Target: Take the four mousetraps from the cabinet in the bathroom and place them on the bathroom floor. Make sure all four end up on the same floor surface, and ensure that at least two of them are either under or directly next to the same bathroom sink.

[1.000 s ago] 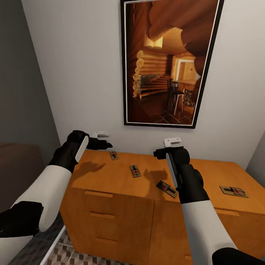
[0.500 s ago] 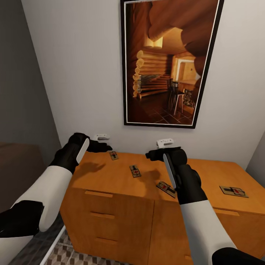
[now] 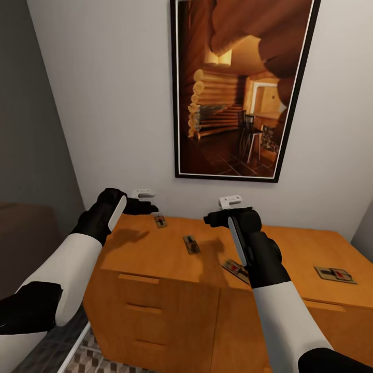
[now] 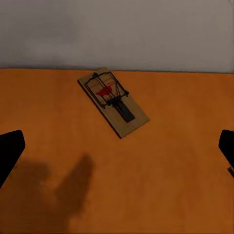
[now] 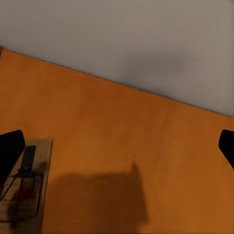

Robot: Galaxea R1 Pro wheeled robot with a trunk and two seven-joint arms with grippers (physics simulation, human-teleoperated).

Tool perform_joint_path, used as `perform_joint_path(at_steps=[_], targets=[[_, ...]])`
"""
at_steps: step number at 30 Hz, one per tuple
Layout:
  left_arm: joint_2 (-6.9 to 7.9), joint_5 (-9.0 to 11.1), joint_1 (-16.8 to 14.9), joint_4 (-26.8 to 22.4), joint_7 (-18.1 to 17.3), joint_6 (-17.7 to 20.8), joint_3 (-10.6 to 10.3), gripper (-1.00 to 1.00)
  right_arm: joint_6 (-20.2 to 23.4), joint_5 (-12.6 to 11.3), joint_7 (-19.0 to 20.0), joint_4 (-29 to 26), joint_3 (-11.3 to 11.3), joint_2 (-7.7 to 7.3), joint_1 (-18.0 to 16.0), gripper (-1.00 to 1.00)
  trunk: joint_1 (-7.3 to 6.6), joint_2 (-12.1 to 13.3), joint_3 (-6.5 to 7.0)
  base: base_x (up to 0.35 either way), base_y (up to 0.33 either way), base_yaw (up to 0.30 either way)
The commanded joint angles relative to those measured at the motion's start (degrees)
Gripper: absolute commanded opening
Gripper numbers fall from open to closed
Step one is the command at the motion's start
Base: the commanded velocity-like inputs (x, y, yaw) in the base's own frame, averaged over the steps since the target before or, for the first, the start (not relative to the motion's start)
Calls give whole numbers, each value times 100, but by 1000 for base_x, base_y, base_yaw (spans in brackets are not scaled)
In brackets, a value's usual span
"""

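Mousetraps all on cabinet (image 3: pixel 155 259) top, none on bathroom floor (image 3: pixel 90 355) yet: rear trap (image 3: pixel 160 221) near wall, middle trap (image 3: pixel 191 244), front trap (image 3: pixel 234 269) partly hidden behind right forearm, far-right trap (image 3: pixel 335 274) well apart. Step in hand judged as approach for first pick. Best done by lowering left end effector (image 3: pixel 147 207) straight over rear trap (image 4: pixel 113 101), turning wrist so fingers close across board's short width, clear of wire bar; board flat and thin, so a low, square pinch at the edges needed, else likely to slide on the wood.

Left arm reached forward, wrist level, end effector hovering above cabinet just beside rear trap, fingers (image 4: pixel 9 151) spread wide, nothing held. Right arm raised, elbow bent, right end effector (image 3: pixel 215 217) above cabinet between middle and front traps, fingers (image 5: pixel 10 151) likewise apart and empty, one trap (image 5: pixel 27 185) at edge of wrist view.
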Motion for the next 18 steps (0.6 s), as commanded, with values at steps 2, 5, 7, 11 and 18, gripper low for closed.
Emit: perform_joint_path(at_steps=[2,5,7,11,18], targets=[[6,55,-4,-4,28,25,-11,100,26,56,4,-3,3,2,-5,100,2,-3,-7,253,75,0],[9,55,-4,-14,27,23,-11,100,26,56,-44,-4,7,2,-5,100,2,-3,-7,277,86,0],[12,55,-4,-28,26,23,-11,100,26,56,-66,-4,8,2,-5,100,2,-3,-7,277,79,0],[17,60,-4,-46,22,22,-11,100,26,56,-93,-3,10,2,-5,100,2,-3,-7,155,35,0],[9,63,-4,-73,28,22,-16,100,26,56,-236,-8,12,2,-5,100,2,-3,-7,36,8,0]])
